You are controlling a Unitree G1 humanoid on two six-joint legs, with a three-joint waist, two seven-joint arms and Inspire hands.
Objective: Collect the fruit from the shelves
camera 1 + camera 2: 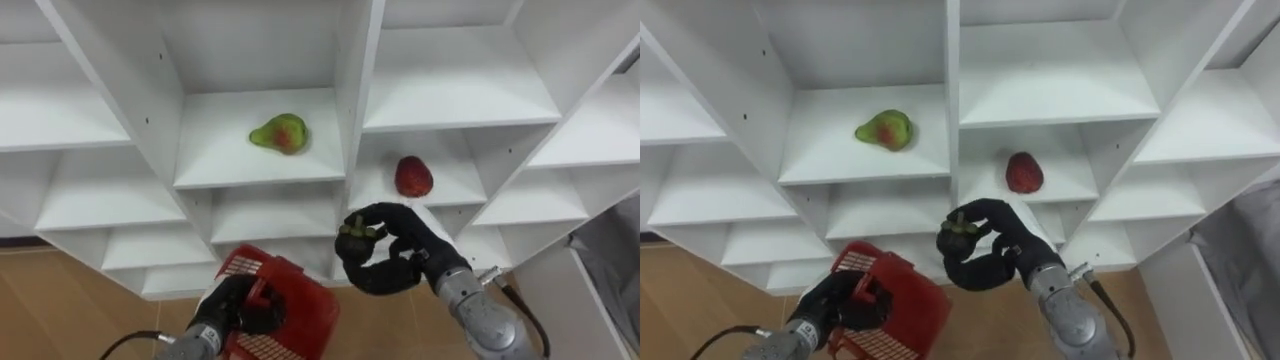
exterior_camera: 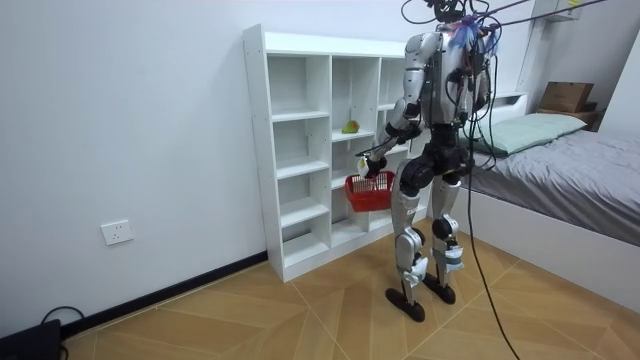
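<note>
Robot is standing close before the white shelf unit (image 1: 455, 85), facing its middle columns. The right hand (image 1: 405, 262) is curling round a small dark fruit (image 1: 360, 231) with a green cap, pinching it between thumb and fingertips, just in front of the lower shelves and up and to the right of the red basket (image 1: 295, 305). The left hand (image 1: 232, 308) is wrapping its fingers round the basket's handle, carrying it low. Two fruits are lying on the shelves: a green-and-red fruit (image 1: 279, 133) in the centre compartment, and a red fruit (image 1: 413, 176) in the next compartment, just above the right hand.

Judgement: the step in hand is likely the drop into the basket. Whether the basket's opening is facing up I cannot tell, so levelling it first is advisable, then bringing the hand low over the opening before releasing, since a round fruit is apt to be bouncing out.

Shelf fronts and the upright divider (image 1: 355, 110) are standing just behind the knuckles. Free room is lying toward the robot's body, and the transfer is best kept there. A bed (image 2: 560, 150) is standing to the right of the robot
</note>
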